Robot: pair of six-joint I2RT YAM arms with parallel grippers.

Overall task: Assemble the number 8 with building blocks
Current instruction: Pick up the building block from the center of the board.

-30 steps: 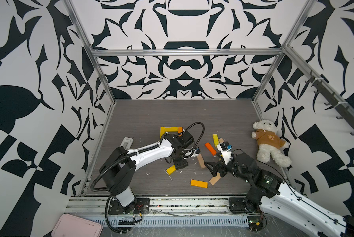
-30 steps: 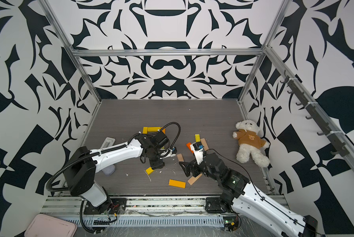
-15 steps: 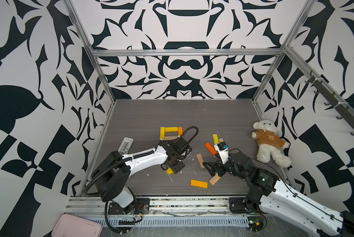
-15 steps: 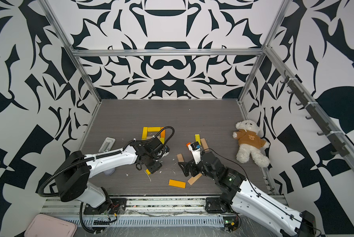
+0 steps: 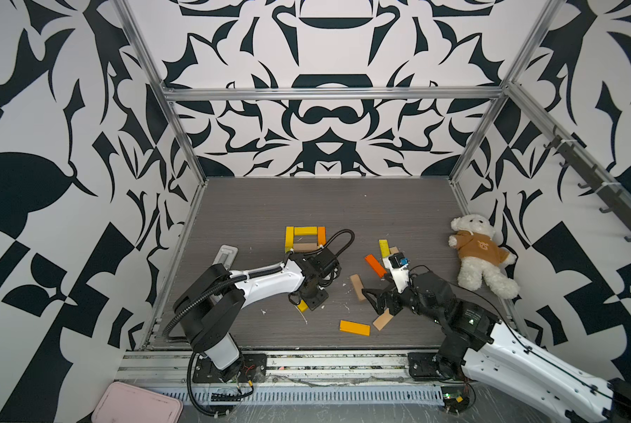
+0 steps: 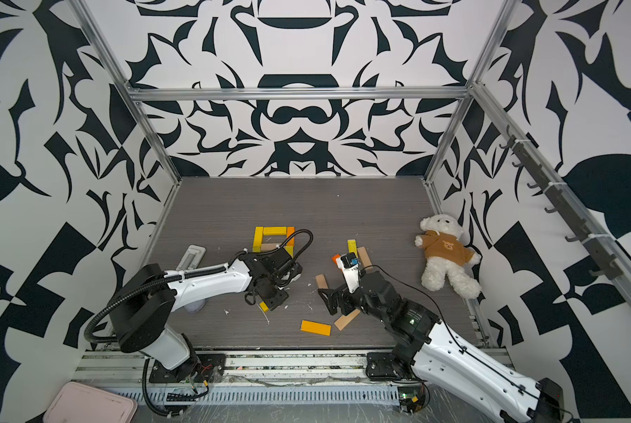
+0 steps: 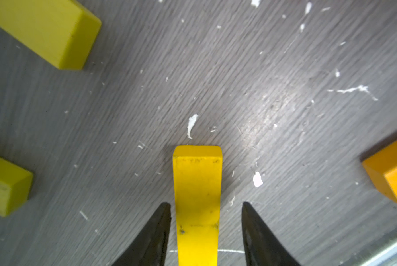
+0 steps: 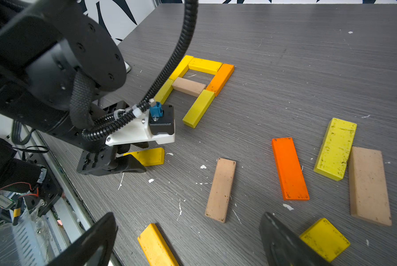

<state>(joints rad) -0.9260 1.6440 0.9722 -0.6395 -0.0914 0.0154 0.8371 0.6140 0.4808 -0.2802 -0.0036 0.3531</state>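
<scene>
Several building blocks form a partial figure (image 5: 304, 238) at mid table: yellow, orange and tan planks (image 8: 188, 86) in a square, with two yellow legs. My left gripper (image 7: 205, 203) is low at the front, open, its jaws either side of a loose yellow block (image 5: 302, 306) with a gap on one side. My right gripper (image 8: 188, 216) hovers wide open over loose blocks, holding nothing: an orange-yellow one (image 5: 354, 327), two tan ones (image 5: 357, 287), a red-orange one (image 8: 289, 169) and a scuffed yellow one (image 8: 335, 148).
A white teddy bear (image 5: 480, 256) in a brown shirt lies at the right wall. A pale flat holder (image 5: 225, 256) lies at the left wall. Patterned walls close three sides; a metal rail (image 5: 306, 362) runs along the front. White flecks litter the table.
My left gripper has drawn back from the figure toward the front and come down over the loose yellow block, its jaws narrowing. The right arm has barely moved.
</scene>
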